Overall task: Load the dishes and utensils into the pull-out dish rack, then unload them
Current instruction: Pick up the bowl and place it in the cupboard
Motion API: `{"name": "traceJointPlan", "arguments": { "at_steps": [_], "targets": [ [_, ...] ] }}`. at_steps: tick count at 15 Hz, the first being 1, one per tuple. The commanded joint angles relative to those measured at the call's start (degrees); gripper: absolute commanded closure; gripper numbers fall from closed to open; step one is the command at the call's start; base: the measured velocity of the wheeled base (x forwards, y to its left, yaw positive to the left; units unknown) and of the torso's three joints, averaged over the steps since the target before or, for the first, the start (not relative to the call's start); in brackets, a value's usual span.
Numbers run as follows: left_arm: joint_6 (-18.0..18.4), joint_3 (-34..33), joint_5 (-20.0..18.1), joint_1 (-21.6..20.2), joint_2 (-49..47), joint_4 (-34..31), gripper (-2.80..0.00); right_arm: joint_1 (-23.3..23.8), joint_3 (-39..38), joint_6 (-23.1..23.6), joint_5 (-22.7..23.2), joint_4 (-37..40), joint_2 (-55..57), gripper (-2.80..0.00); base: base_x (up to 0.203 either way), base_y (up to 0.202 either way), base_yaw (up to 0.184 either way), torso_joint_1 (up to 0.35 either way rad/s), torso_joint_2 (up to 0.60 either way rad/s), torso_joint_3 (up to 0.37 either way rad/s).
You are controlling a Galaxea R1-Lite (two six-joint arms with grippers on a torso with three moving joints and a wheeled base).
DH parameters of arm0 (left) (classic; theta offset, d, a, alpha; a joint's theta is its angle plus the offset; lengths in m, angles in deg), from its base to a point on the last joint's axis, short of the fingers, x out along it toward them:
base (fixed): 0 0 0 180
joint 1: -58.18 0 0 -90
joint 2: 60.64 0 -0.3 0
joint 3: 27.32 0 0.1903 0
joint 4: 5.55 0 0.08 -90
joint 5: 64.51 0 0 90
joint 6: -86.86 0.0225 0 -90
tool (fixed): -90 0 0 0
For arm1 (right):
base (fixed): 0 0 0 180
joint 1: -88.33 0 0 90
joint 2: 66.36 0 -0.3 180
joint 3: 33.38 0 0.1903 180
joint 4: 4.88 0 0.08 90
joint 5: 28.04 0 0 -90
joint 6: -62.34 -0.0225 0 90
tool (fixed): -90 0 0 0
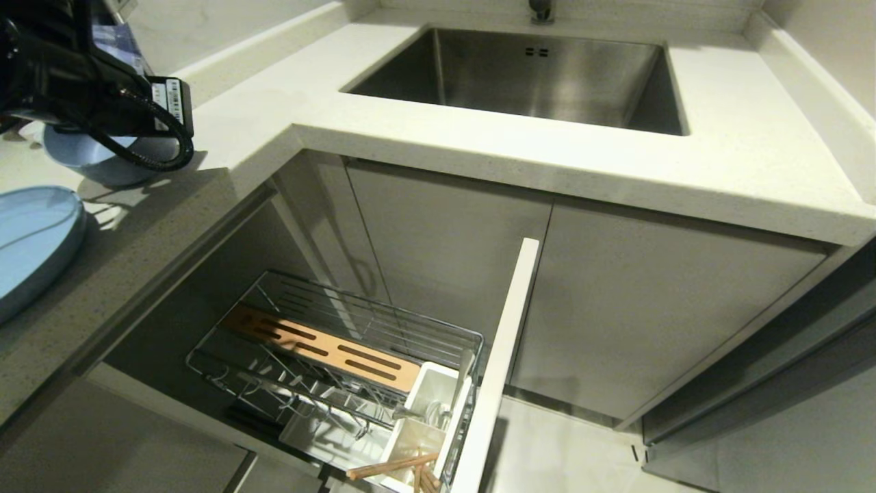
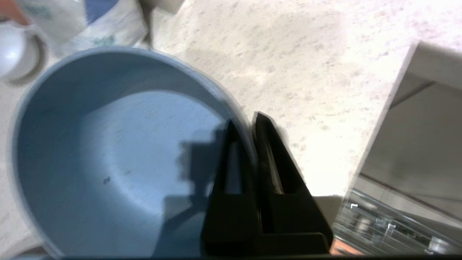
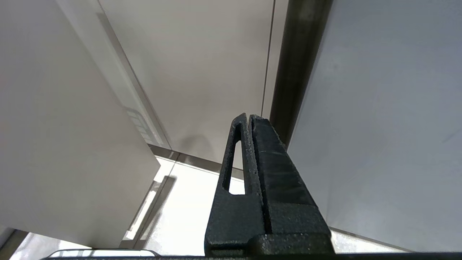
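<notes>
Where the pale speckled desk bends in an L: steel sink at 12 o'clock.
Left gripper: pinching the blue bowl rim, at 10 o'clock.
Plate: on the desk, 9 o'clock.
Dish rack: pulled out below, 6 o'clock; chopsticks and spoon in its caddy.
Right gripper: pressed together, beside grey cabinet fronts.

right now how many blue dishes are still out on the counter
2. The blue bowl sits on the counter at far left, its rim pinched by the left gripper. The light-blue plate lies nearer, at the left edge. Others may lie outside the views.
</notes>
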Motion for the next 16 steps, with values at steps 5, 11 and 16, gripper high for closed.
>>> {"name": "traceJointPlan", "arguments": {
  "at_steps": [5, 11, 16],
  "targets": [
    [4.4, -0.1, 2.4, 1.6, 7.7, 4.6, 0.00, 0.0, -1.5, 0.0, 0.0, 0.0, 0.0, 0.00, 0.000, 0.000, 0.000, 0.000, 0.00, 0.000],
    [5.4, -2.1, 7.4, 14.5, 20.1, 9.1, 0.00, 0.0, -1.5, 0.0, 0.0, 0.0, 0.0, 0.00, 0.000, 0.000, 0.000, 0.000, 0.00, 0.000],
    [-18.2, -11.1, 7.9, 24.8, 24.0, 17.0, 0.00, 0.0, -1.5, 0.0, 0.0, 0.0, 0.0, 0.00, 0.000, 0.000, 0.000, 0.000, 0.00, 0.000]
  ]
}}
